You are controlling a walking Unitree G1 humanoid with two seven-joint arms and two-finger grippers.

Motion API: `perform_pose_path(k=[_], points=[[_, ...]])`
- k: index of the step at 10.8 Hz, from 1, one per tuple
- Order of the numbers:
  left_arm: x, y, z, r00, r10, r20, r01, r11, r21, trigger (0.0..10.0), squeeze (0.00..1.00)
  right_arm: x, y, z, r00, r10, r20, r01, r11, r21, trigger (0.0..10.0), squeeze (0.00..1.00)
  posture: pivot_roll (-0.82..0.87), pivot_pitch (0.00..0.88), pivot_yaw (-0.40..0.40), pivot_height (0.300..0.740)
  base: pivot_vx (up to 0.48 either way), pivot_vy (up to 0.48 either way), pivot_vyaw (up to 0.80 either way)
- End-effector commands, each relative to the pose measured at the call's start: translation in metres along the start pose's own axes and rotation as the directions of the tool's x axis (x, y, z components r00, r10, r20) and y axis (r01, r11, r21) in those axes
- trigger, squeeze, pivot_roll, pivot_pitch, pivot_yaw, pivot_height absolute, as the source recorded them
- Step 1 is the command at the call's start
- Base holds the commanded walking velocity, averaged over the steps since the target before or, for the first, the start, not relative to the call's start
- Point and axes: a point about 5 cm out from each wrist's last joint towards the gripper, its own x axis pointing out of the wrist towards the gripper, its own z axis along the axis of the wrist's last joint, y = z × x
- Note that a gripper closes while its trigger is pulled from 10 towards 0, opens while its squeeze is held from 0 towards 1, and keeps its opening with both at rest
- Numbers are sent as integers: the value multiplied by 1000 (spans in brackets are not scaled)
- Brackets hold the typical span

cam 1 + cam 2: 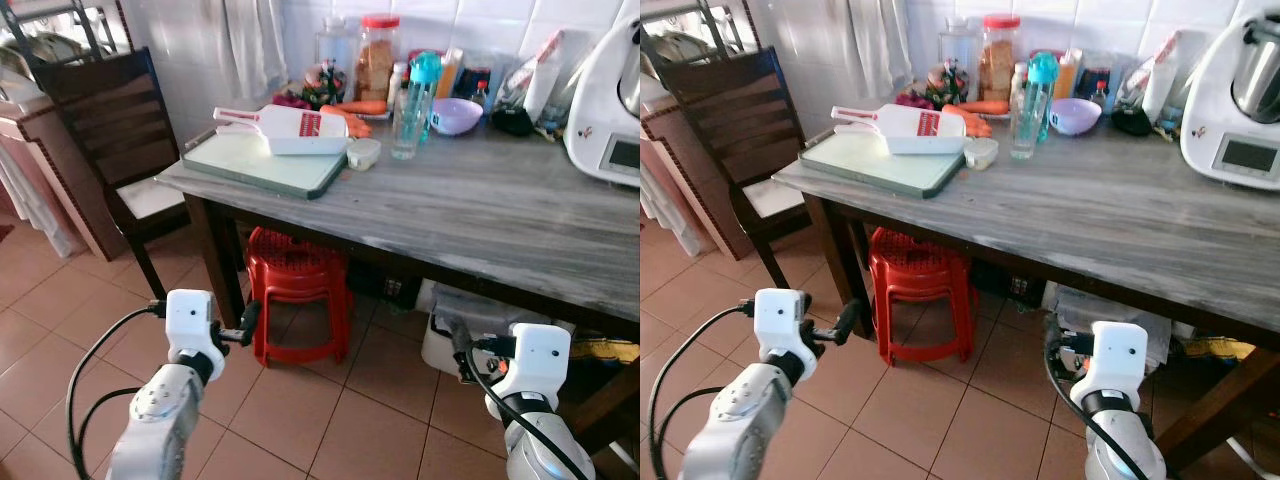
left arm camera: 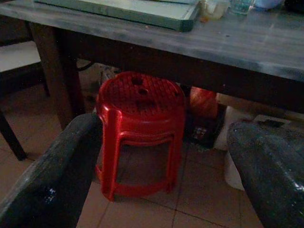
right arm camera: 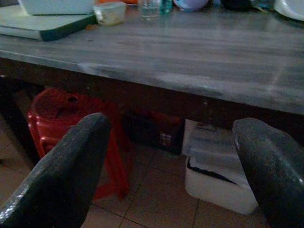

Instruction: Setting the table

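Both grippers, left [image 2: 164, 166] and right [image 3: 171, 166], are held in front of the bench [image 1: 520, 215], slightly above the height of its top, fingers apart and empty. A cutting board [image 1: 265, 163] lies by the near corner; a jar [image 1: 376, 58] behind holds brown food.

Bench [image 1: 500, 215]: grey wood-grain top with pale streaks, dark brown legs. Board [image 1: 265, 163]: pale mint green, darker green edge. Slicer [image 1: 290, 128]: white with a red panel. Bowl [image 1: 456, 115]: lilac. Bottle [image 1: 412, 105]: clear, teal cap. Jar [image 1: 376, 58]: brown contents, red lid. Carrots [image 1: 352, 110]: orange. Appliance [image 1: 608, 110]: white, grey display. Stool [image 1: 297, 295]: bright red, perforated seat. Chair [image 1: 95, 115]: dark brown, white seat. Floor [image 1: 60, 320]: terracotta tiles, dark grout. Wall: white tiles. Both arms: silver, white wrist blocks; left tool [image 2: 166, 161] and right tool [image 3: 171, 161] fingers black.
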Motion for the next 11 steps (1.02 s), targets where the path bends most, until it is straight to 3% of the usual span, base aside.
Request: perform_pose_path(k=[1,3,5,6,9,11], points=[[2,2,4,1000,23,21,-23,1000,17,10000,0,-1,0,5,999,10,35,-10,1000,-3,10000,0,-14,0,15,740,0,0,0],[1,2,11,990,42,138,-48,998,40,10000,0,-9,-3,17,986,-19,165,15,1000,26,10000,0,-15,0,15,740,0,0,0],[1,0,9,990,14,139,-15,1000,10,10000,0,-8,-3,14,988,-24,155,23,1000,5,10000,0,-18,0,14,740,0,0,0],[1,1,7,991,16,135,-21,999,37,10000,0,-7,-2,9,993,-18,118,10,998,63,10000,0,-20,0,17,740,0,0,0],[4,-1,5,992,13,126,-18,999,41,10000,0,-3,-1,6,993,-29,113,22,998,57,10000,0,-23,0,23,740,0,0,0],[6,-2,4,994,5,112,-9,999,39,10000,0,-3,-1,4,995,-28,100,21,998,67,10000,0,-26,0,23,740,-281,0,-297]])
